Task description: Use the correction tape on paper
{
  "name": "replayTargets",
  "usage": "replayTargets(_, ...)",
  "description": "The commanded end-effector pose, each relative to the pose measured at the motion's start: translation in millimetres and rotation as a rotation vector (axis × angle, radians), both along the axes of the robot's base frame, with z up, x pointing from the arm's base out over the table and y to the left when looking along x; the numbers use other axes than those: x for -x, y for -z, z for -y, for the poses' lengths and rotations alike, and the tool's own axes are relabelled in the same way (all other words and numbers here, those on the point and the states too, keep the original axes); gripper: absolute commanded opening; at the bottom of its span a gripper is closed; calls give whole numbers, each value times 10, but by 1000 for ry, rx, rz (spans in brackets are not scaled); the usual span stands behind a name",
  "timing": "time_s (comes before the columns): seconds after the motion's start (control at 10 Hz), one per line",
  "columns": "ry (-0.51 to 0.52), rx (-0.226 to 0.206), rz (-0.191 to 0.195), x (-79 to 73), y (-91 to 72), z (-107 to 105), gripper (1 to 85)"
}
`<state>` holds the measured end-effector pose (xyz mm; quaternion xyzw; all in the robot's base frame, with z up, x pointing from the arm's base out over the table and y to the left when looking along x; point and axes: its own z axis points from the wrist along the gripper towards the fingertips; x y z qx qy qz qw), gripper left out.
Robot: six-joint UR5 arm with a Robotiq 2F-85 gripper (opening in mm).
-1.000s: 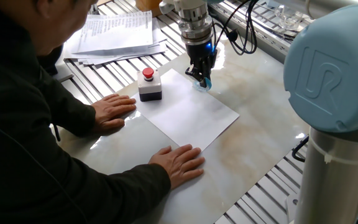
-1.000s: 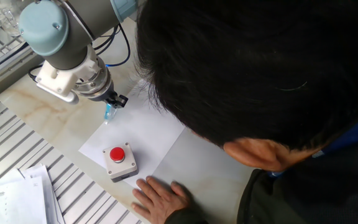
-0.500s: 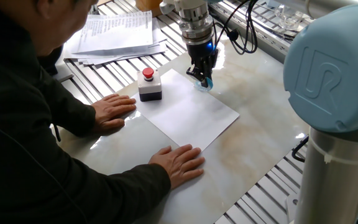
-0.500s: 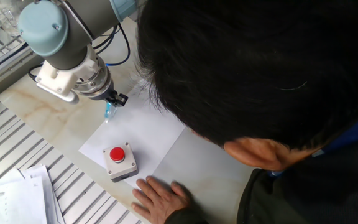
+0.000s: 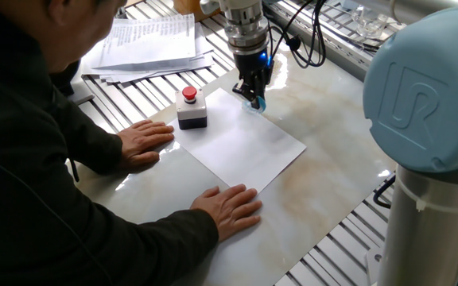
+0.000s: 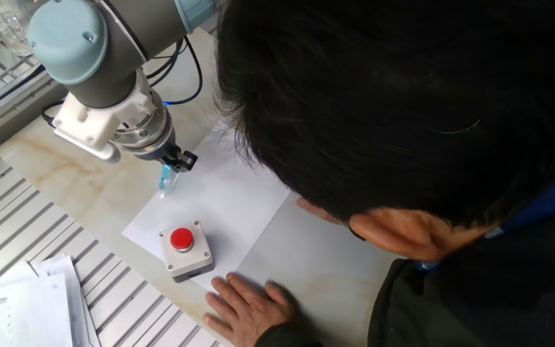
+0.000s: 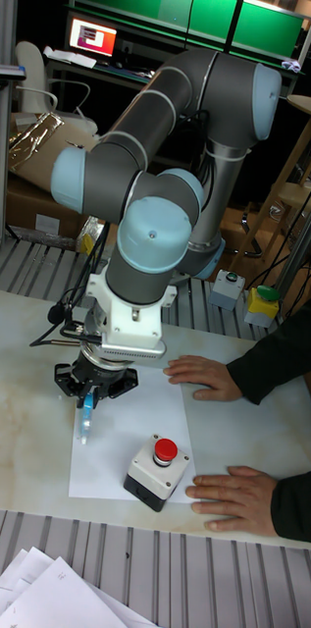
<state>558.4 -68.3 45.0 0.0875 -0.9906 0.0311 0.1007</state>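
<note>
A blank white paper (image 5: 249,143) (image 6: 222,200) (image 7: 126,446) lies on the marble table. My gripper (image 5: 253,98) (image 6: 169,173) (image 7: 86,407) is shut on the light-blue correction tape (image 5: 256,102) (image 6: 167,179) (image 7: 84,416) and holds it tip-down. The tip meets the paper near its far edge, close to one corner. A person's two hands (image 5: 145,140) (image 5: 230,208) press flat on the table at the sheet's near side.
A grey box with a red button (image 5: 191,110) (image 6: 185,250) (image 7: 156,474) stands on the paper's corner. A stack of printed pages (image 5: 149,44) lies on the metal rails behind it. The person's head (image 6: 403,106) hides much of the other fixed view.
My gripper has hardly moved the correction tape. The hands and the box have stayed put.
</note>
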Motion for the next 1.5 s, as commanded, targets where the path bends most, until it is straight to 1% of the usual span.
replayTargets(0.0, -3, -18, 27, -82, -31, -61, 17)
replayTargets(0.2, -10, -28, 28, -86, -29, -84, 17)
replayTargets(0.3, -13, -53, 33, -98, -24, -147, 17)
replayTargets(0.4, -10, -60, 62, -173, -13, -166, 17)
replayTargets(0.5, -8, -56, 93, -252, -3, -158, 17)
replayTargets(0.7, 5, -76, 137, -364, 6, -214, 17)
replayTargets(0.9, -13, -67, 138, -368, 6, -186, 17)
replayTargets(1.1, -32, -64, 121, -327, 3, -170, 17)
replayTargets(1.2, -34, -56, 112, -331, 1, -164, 17)
replayTargets(1.4, -32, -41, 99, -417, 41, -183, 17)
